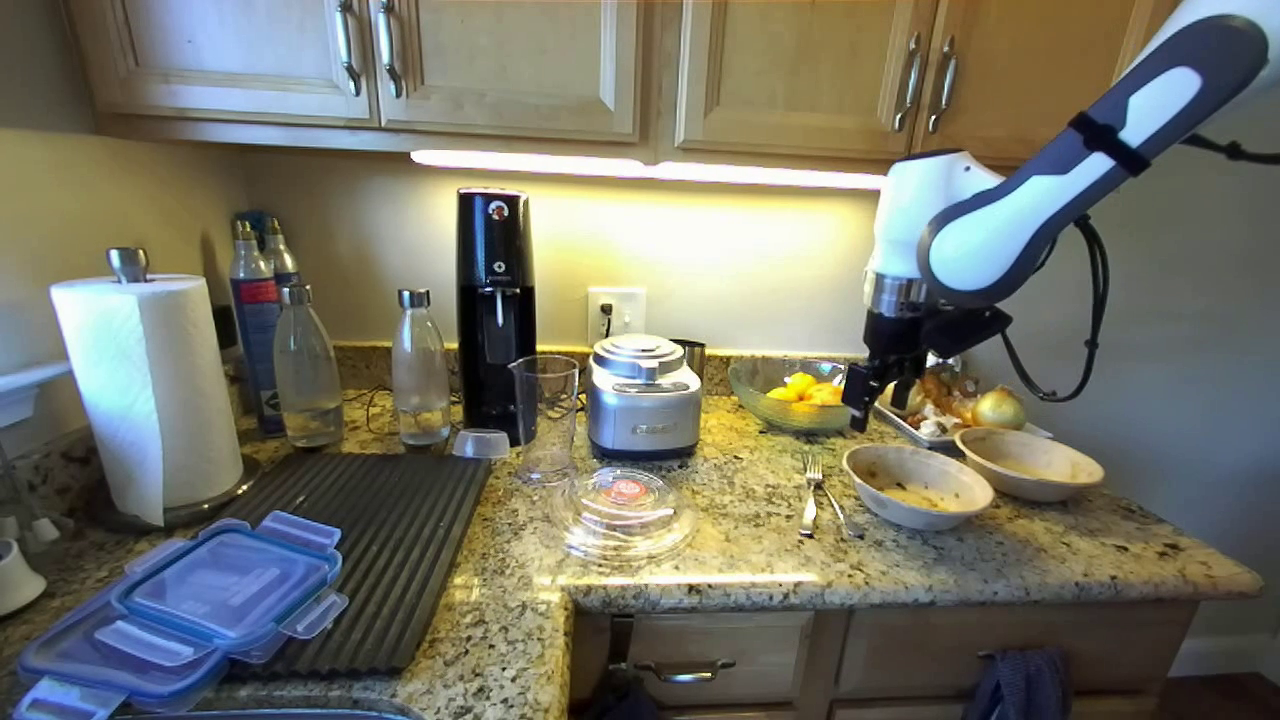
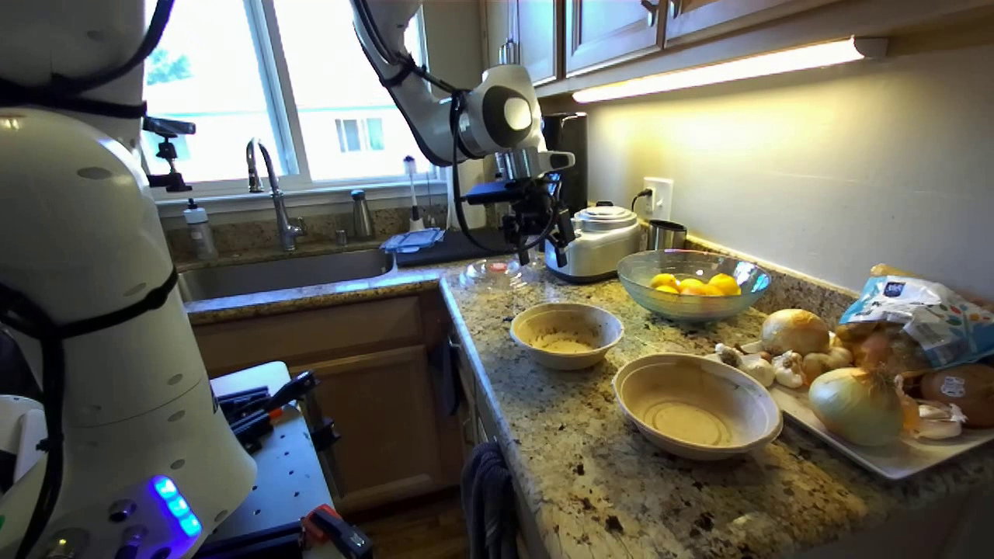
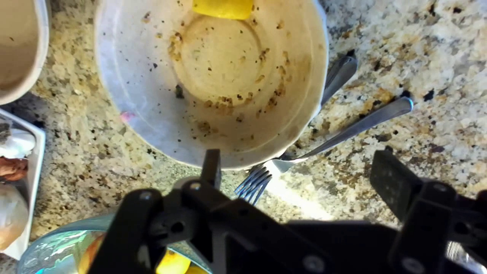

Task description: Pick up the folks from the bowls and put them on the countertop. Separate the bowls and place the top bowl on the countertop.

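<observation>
Two forks, the folks of the task, lie on the granite countertop (image 1: 740,562) in an exterior view. One fork (image 1: 809,500) is nearly straight, and the second fork (image 1: 842,512) slants against it, their heads together. Close beside them stands a food-stained beige bowl (image 1: 915,512). The other bowl (image 1: 1040,485) sits separately on the countertop, nearer the onion tray. My gripper (image 1: 882,402) hangs above the stained bowl's far left side, jaws wide apart and nothing between them. From the wrist, the gripper (image 3: 298,167) spans the fork tines (image 3: 254,182) from above; the bowl's rim covers part of the forks.
A glass bowl of yellow fruit (image 2: 693,307) stands behind the bowls. Onions and garlic fill a white tray (image 2: 893,466) at the wall side. A clear lid (image 1: 625,515) and a food processor (image 1: 645,410) are on the forks' other side. Under-cabinet lighting runs above.
</observation>
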Controlling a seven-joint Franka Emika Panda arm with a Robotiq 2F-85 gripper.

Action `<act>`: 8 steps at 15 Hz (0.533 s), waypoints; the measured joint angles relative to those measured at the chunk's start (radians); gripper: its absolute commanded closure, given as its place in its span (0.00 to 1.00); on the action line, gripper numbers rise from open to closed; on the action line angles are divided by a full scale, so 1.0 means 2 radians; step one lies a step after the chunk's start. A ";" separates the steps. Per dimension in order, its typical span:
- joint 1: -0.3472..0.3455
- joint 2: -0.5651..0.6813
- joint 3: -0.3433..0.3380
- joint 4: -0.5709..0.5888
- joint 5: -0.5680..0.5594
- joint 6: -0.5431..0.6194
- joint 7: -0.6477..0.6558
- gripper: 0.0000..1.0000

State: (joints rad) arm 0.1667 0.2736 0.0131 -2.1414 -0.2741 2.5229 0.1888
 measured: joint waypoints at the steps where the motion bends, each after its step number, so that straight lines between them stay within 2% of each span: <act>1: -0.007 -0.009 0.000 -0.002 0.015 -0.006 -0.010 0.00; 5: -0.032 -0.040 0.000 -0.009 0.074 -0.037 -0.043 0.00; 8: -0.037 -0.047 0.000 -0.014 0.078 -0.039 -0.046 0.00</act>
State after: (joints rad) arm 0.0935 0.1802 0.0138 -2.1691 -0.1174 2.4446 0.0965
